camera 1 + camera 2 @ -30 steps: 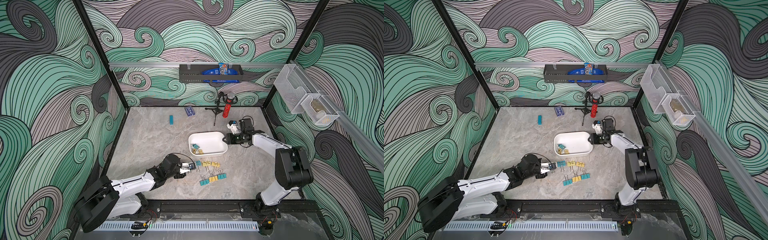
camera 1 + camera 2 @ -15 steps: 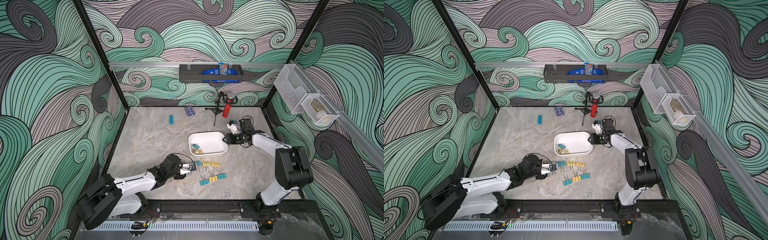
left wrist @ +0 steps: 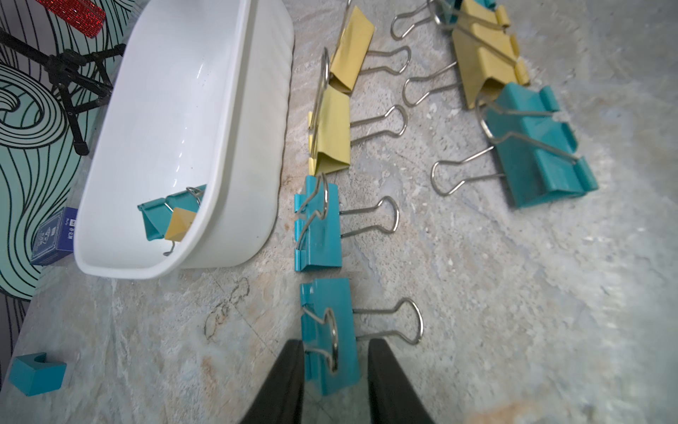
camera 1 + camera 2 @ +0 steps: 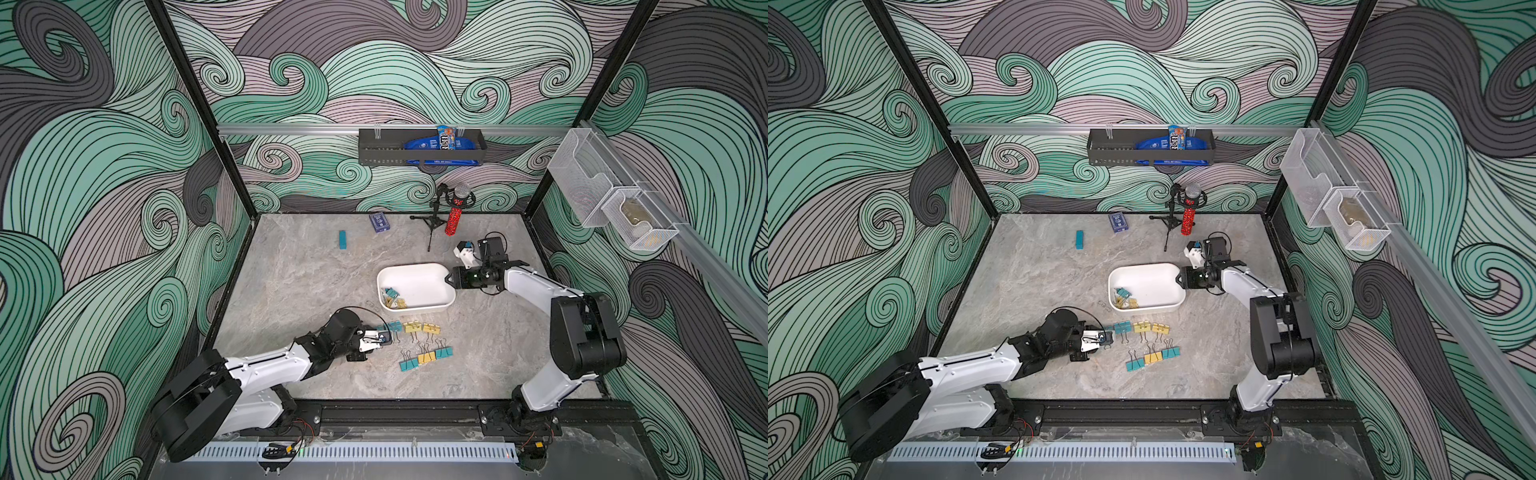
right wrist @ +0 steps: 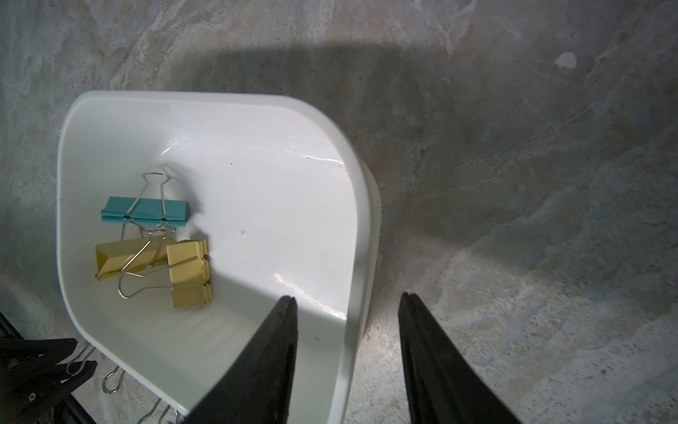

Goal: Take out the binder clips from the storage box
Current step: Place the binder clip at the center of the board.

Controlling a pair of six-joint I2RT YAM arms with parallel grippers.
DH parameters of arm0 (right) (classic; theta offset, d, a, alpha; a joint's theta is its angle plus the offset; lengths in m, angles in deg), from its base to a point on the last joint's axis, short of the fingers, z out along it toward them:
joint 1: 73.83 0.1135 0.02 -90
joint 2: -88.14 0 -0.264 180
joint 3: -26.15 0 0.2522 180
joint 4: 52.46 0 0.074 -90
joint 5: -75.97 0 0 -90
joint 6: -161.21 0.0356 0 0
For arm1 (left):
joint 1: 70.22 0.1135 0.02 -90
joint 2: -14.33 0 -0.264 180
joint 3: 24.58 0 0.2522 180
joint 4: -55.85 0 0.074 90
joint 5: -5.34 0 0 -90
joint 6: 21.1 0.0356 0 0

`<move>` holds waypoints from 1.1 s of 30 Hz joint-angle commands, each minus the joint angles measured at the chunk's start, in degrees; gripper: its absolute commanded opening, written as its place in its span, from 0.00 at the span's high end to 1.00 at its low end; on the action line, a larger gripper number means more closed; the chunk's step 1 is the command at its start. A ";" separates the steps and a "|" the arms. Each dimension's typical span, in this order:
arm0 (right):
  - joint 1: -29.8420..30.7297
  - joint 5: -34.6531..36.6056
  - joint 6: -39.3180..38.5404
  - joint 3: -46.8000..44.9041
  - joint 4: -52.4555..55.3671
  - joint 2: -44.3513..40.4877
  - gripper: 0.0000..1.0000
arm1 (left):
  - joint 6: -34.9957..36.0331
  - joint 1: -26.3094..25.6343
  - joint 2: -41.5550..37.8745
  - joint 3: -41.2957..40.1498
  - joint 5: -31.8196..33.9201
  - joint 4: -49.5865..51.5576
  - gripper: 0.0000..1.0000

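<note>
The left pincer (image 3: 335, 345) hangs low over the surface (image 3: 477, 293), jaws apart on either side of a teal clip (image 3: 326, 304) that lies flat between them, one wire handle pointing away from the box (image 3: 253, 147). That clip ends a row of teal and yellow clips (image 4: 412, 327) laid out just beside the box's long wall. At the box's other end, the right pincer (image 5: 346, 295) stands open astride the rim, one finger inside, one outside. Three more clips (image 5: 183, 271), one teal and two yellow, lie inside the box at the end away from it.
</note>
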 commanded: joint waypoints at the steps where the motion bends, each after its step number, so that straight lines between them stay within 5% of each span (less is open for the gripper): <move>1: 0.36 -0.30 0.22 0.72 -0.54 0.31 0.53 | -0.38 -0.05 -2.47 4.12 -3.51 3.40 0.65; 2: 0.34 -0.30 0.22 0.72 -0.54 0.29 0.53 | -0.28 -0.05 -2.85 4.83 -4.21 4.21 0.52; 3: 0.27 -0.24 0.25 0.72 -0.61 0.20 0.53 | 0.01 -0.05 -3.18 5.56 -4.97 5.19 0.05; 4: 0.38 -0.19 0.22 0.72 -0.53 0.07 0.53 | 0.17 -0.05 -3.44 6.07 -5.33 5.76 0.01; 13: 0.29 -0.30 0.22 0.73 -0.53 0.04 0.53 | -3.50 -0.05 -9.14 7.14 -1.65 0.93 0.02; 19: 0.29 -0.46 0.26 0.89 -0.48 0.12 0.53 | -10.00 0.07 -12.67 6.34 5.07 -13.13 0.01; 22: 0.39 -0.57 0.13 0.99 -0.58 0.08 0.53 | -14.30 0.47 -8.61 11.02 5.28 -11.78 0.01; 30: 0.77 -0.64 0.04 0.72 -0.52 -0.64 0.53 | -18.31 1.26 13.58 32.82 -0.48 11.89 0.02; 33: 0.94 -0.55 -0.04 0.72 -0.49 -0.83 0.53 | -18.31 1.35 18.11 35.29 -0.69 13.34 0.10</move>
